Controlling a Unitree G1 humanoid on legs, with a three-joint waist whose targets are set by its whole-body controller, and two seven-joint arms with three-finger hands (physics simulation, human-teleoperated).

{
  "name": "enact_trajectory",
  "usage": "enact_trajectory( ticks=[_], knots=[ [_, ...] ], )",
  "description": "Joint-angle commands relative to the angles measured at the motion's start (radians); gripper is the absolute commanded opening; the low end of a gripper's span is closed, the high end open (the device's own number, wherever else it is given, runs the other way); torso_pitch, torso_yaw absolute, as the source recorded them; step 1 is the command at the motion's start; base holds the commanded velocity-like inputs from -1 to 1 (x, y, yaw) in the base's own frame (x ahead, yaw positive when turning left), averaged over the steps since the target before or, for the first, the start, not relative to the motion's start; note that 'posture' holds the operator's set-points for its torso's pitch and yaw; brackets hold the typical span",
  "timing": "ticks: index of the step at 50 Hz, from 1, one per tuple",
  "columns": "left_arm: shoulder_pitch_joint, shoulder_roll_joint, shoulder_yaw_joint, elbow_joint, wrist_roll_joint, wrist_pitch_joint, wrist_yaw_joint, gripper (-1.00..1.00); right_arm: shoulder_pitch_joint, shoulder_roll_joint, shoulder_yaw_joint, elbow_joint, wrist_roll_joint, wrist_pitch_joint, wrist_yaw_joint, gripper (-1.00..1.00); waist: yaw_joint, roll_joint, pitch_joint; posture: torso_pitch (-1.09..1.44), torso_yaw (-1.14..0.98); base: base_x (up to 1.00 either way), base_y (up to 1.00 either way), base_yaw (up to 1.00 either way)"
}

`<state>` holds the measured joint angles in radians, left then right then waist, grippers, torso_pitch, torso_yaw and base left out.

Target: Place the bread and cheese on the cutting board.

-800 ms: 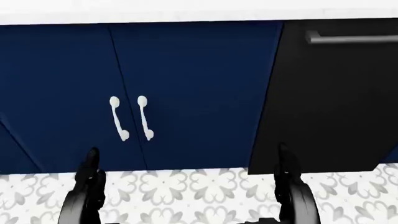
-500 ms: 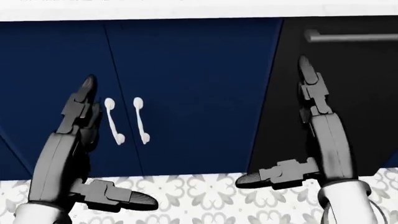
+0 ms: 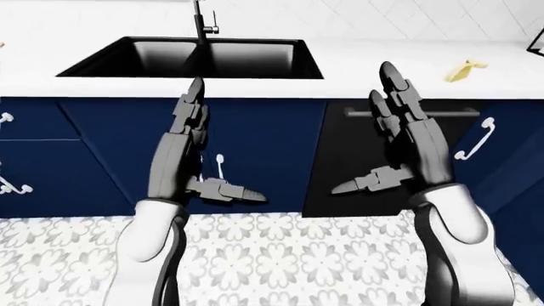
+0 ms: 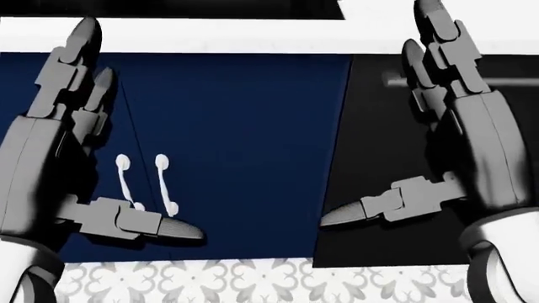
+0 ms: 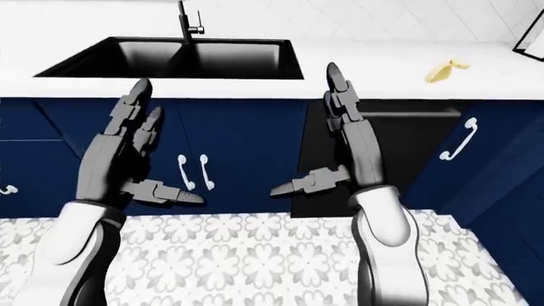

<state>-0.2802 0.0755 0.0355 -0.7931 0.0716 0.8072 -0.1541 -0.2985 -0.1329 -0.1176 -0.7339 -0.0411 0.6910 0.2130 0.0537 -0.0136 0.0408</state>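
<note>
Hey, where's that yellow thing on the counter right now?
The yellow item lies on the white countertop at the upper right of the left-eye view, right of the black sink, above the dark appliance door.

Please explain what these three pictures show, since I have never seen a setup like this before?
They are simulator renders from three cameras on a humanoid robot's head, looking out over its arms. The left hand and right hand are raised, fingers open, holding nothing. Ahead is a white counter with a black sink and faucet, over blue cabinets and a black appliance door. A small yellow item lies on the counter; I cannot identify it. No cutting board shows.
</note>
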Motion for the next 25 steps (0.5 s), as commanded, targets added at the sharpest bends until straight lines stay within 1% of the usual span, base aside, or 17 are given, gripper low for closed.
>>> enact_trajectory(
  ticks=[1, 2, 3, 4, 5, 6, 8, 12, 15, 16, 17, 18, 19, 20, 22, 23, 25],
  knots=[
    [-0.016, -0.004, -0.011, -0.011, -0.001, -0.037, -0.001, 1.0, -0.018, -0.011, -0.018, -0.021, 0.0, -0.024, -0.012, 1.0, -0.004, 0.002, -0.013, 0.0, 0.0, 0.27, -0.62, 0.0],
    [-0.014, -0.004, -0.013, -0.011, 0.0, -0.039, -0.002, 1.0, -0.018, -0.012, -0.017, -0.023, 0.002, -0.023, -0.013, 1.0, -0.004, -0.022, -0.019, 0.0, 0.0, 0.27, -0.62, 0.0],
    [-0.014, -0.005, -0.014, -0.01, 0.0, -0.04, -0.002, 1.0, -0.017, -0.012, -0.017, -0.018, 0.002, -0.029, -0.014, 1.0, -0.005, -0.064, -0.033, 0.0, 0.0, 0.26, -0.62, 0.0],
    [-0.016, -0.004, -0.013, 0.002, 0.002, -0.05, -0.003, 1.0, -0.017, -0.012, -0.016, -0.016, 0.003, -0.03, -0.015, 1.0, -0.006, -0.083, -0.043, 0.0, 0.0, 0.27, -0.62, 0.0],
    [-0.021, -0.004, -0.006, 0.018, 0.002, -0.059, -0.002, 1.0, -0.02, -0.012, -0.016, -0.019, 0.005, -0.025, -0.017, 1.0, -0.02, -0.061, -0.016, 0.0, 0.0, 0.28, -0.63, 0.0],
    [-0.022, -0.004, -0.005, 0.018, 0.002, -0.057, -0.001, 1.0, -0.019, -0.012, -0.015, -0.016, 0.005, -0.029, -0.018, 1.0, -0.014, -0.059, -0.005, 0.0, 0.0, 0.28, -0.62, 0.0],
    [-0.016, -0.005, -0.007, 0.025, 0.002, -0.069, -0.002, 1.0, -0.018, -0.012, -0.015, -0.012, 0.006, -0.034, -0.019, 1.0, -0.027, -0.036, -0.008, 0.0, 0.0, 0.28, -0.62, 0.0],
    [-0.014, -0.006, -0.01, 0.015, 0.005, -0.059, -0.002, 1.0, -0.017, -0.013, -0.015, -0.014, 0.007, -0.035, -0.02, 1.0, -0.038, 0.004, 0.006, 0.0, 0.0, 0.28, -0.62, 0.0],
    [-0.015, -0.006, -0.01, 0.013, 0.006, -0.057, -0.002, 1.0, -0.019, -0.014, -0.016, -0.017, 0.007, -0.031, -0.02, 1.0, -0.047, 0.036, 0.002, 0.0, 0.0, 0.27, -0.62, 0.0],
    [-0.014, -0.007, -0.01, 0.013, 0.006, -0.058, -0.003, 1.0, -0.017, -0.014, -0.015, -0.016, 0.007, -0.034, -0.02, 1.0, -0.049, 0.056, -0.008, 0.0, 0.0, 0.27, -0.62, 0.0],
    [-0.013, -0.007, -0.012, 0.009, 0.007, -0.054, -0.003, 1.0, -0.016, -0.014, -0.015, -0.02, 0.007, -0.032, -0.019, 1.0, -0.038, 0.054, -0.009, 0.0, 0.0, 0.28, -0.62, 0.0],
    [-0.011, -0.007, -0.013, 0.009, 0.007, -0.056, -0.003, 1.0, -0.016, -0.014, -0.015, -0.019, 0.007, -0.033, -0.019, 1.0, -0.04, 0.054, 0.007, 0.0, 0.0, 0.27, -0.62, 0.0],
    [-0.011, -0.007, -0.012, 0.01, 0.007, -0.058, -0.003, 1.0, -0.016, -0.014, -0.015, -0.019, 0.007, -0.033, -0.02, 1.0, -0.039, 0.062, 0.001, 0.0, 0.0, 0.28, -0.62, 0.0],
    [-0.01, -0.008, -0.013, 0.008, 0.008, -0.057, -0.003, 1.0, -0.015, -0.014, -0.014, -0.019, 0.007, -0.033, -0.02, 1.0, -0.035, 0.062, -0.013, 0.0, 0.0, 0.27, -0.62, 0.0],
    [-0.006, -0.009, -0.014, 0.014, 0.008, -0.066, -0.004, 1.0, -0.013, -0.013, -0.014, -0.016, 0.006, -0.039, -0.02, 1.0, -0.032, 0.069, -0.022, 0.0, 0.0, 0.28, -0.62, 0.0],
    [-0.004, -0.009, -0.015, 0.017, 0.009, -0.071, -0.004, 1.0, -0.013, -0.013, -0.013, -0.016, 0.005, -0.039, -0.02, 1.0, -0.027, 0.065, -0.02, 0.0, 0.0, 0.27, -0.62, 0.0],
    [-0.004, -0.01, -0.015, 0.015, 0.009, -0.069, -0.005, 1.0, -0.014, -0.012, -0.013, -0.016, 0.005, -0.038, -0.021, 1.0, -0.016, 0.044, -0.011, 0.0, 0.0, 0.28, -0.62, 0.0]
  ],
)
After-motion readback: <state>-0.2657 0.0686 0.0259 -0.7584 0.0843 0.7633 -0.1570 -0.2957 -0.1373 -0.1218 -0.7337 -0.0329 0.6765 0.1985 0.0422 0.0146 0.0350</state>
